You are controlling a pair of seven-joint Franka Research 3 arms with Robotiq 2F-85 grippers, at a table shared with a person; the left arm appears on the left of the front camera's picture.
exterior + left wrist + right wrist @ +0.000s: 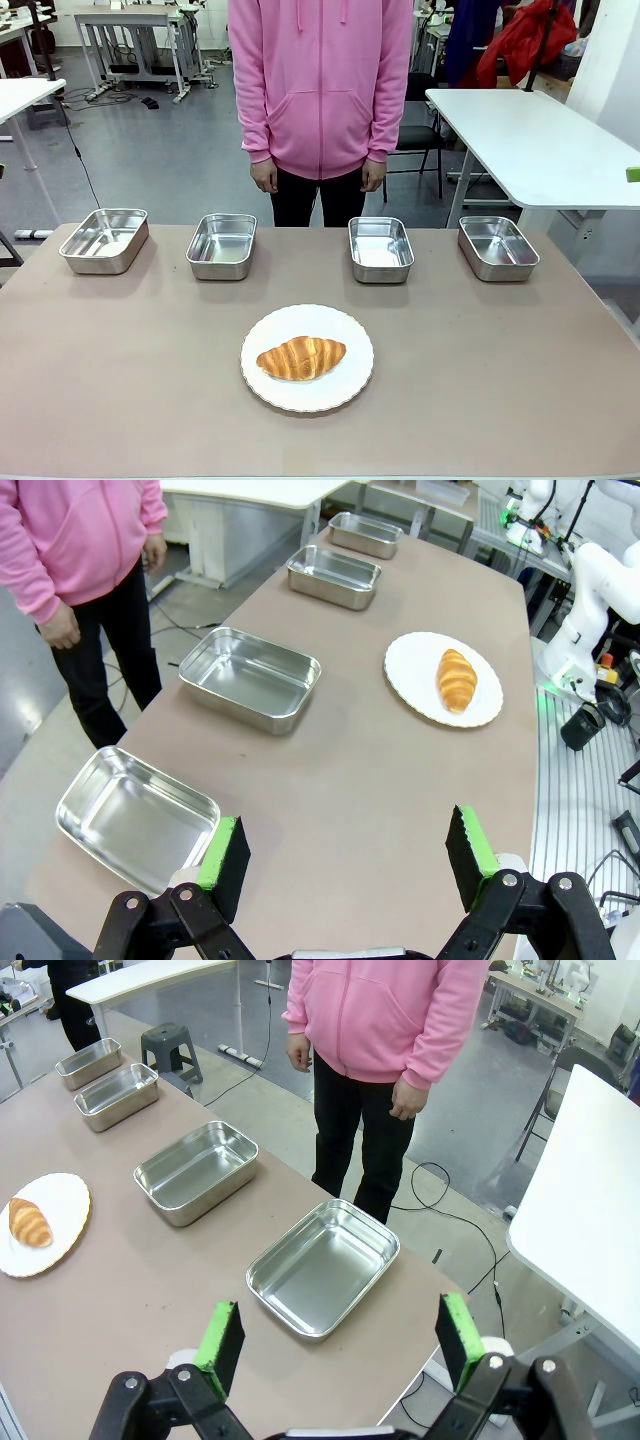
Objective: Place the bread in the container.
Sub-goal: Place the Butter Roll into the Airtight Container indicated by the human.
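bread (301, 358): glossy ridged golden crescent, centred on round white plate (352, 388), likely staged for pickup
pans (220, 270): four, shallow steel, rounded corners, rolled rims, rowed along far side of table (120, 380); target unclear
left gripper (347, 852): jaws spread, nothing between
right gripper (338, 1344): spread, holding nothing
person (320, 90): hands hanging, off table

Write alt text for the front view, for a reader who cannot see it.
A golden croissant lies on a round white plate near the middle of a tan table. Behind it, four empty steel pans stand in a row, and a person in a pink hoodie stands at the far side.
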